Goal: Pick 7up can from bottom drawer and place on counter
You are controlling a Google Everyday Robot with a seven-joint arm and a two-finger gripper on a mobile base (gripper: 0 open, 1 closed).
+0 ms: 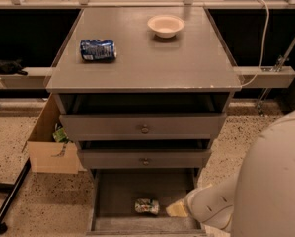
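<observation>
Just beside the 7up can [147, 206], pincer [177, 209] sits at drawer [122, 191] front edge

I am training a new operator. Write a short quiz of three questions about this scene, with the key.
1. True or false: the 7up can lies on the counter.
2. Which is nearest the gripper? A) blue can B) 7up can C) bowl
3. How many cans lie on the counter?
Key: 1 false, it lies in the bottom drawer. 2 B, the gripper is low in that drawer, just right of the can. 3 one, the blue can.
</observation>
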